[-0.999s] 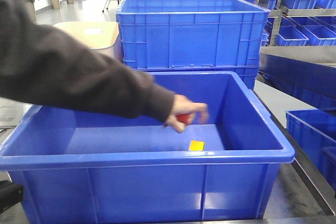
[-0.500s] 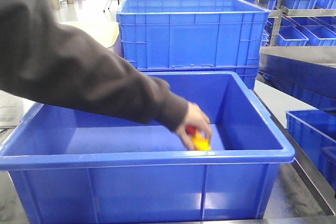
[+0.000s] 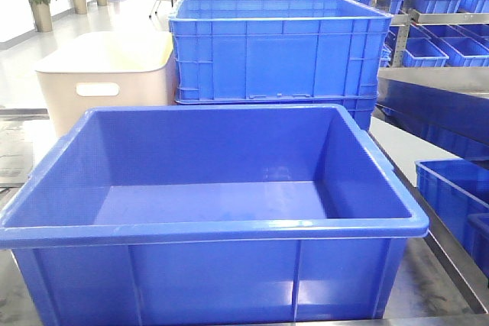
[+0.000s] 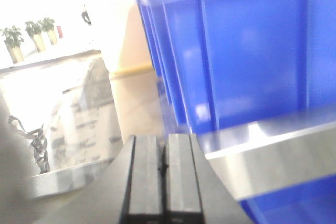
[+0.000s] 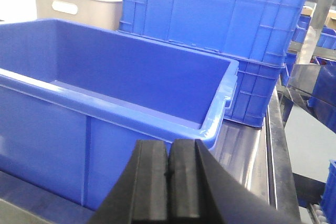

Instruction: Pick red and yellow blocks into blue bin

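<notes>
- While the blue bin (image 3: 214, 230) sits in the foreground of the front view, its visible floor shows only smooth blue plastic; neither the red nor the yellow block can be seen in any view.
- Behind it stands a taller blue crate (image 3: 279, 47) with ribbed sides, and to that crate's left a cream tub (image 3: 107, 74) with a handle slot.
- From the left wrist view, the left gripper (image 4: 164, 177) has its fingers (image 4: 144, 177) pressed together, grasping nothing, beside the ribbed wall of a blue crate.
- From the right wrist view, the right gripper (image 5: 169, 182) is likewise clenched on nothing, high outside the bin's near corner, above the metal tabletop (image 5: 247, 150).
</notes>
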`<state>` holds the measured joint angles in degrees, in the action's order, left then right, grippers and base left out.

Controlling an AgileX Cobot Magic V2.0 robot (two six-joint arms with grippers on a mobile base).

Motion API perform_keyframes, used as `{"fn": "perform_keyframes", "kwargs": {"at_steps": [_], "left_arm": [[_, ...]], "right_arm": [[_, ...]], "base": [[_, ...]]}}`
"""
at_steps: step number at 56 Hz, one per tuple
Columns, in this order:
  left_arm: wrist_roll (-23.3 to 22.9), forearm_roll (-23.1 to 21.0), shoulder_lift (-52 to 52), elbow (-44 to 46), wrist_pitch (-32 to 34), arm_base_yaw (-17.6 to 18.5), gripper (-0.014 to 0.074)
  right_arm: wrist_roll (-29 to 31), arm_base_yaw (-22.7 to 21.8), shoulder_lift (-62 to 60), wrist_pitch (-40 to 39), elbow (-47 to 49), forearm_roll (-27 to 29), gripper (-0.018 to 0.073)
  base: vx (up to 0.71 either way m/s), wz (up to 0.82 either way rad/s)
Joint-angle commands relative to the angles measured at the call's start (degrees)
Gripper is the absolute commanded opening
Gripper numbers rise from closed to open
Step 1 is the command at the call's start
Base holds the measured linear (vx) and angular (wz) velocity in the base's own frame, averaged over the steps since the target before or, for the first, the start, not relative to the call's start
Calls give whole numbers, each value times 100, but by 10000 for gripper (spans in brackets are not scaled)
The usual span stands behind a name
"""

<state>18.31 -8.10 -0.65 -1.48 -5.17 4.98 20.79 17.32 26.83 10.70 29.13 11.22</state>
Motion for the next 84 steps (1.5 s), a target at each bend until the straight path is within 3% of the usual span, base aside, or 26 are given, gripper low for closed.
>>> {"fn": "perform_keyframes", "kwargs": {"at_steps": [1,73,80,84], "left_arm": [[-32,23,-101,88,395,1,1],[-32,23,-101,94,396,1,2],[-32,23,-101,94,396,1,2],[-32,23,-101,94,396,1,2]], "right_arm": [[10,-22,18,-502,182,-1,-11],[21,-22,19,-500,133,-7,-11],[-244,-22,19,-572,-202,-265,-11],[-745,-178,19,-832,-597,-577,-11]], "base": [[0,0],[0,0],[0,0],[0,0]]}}
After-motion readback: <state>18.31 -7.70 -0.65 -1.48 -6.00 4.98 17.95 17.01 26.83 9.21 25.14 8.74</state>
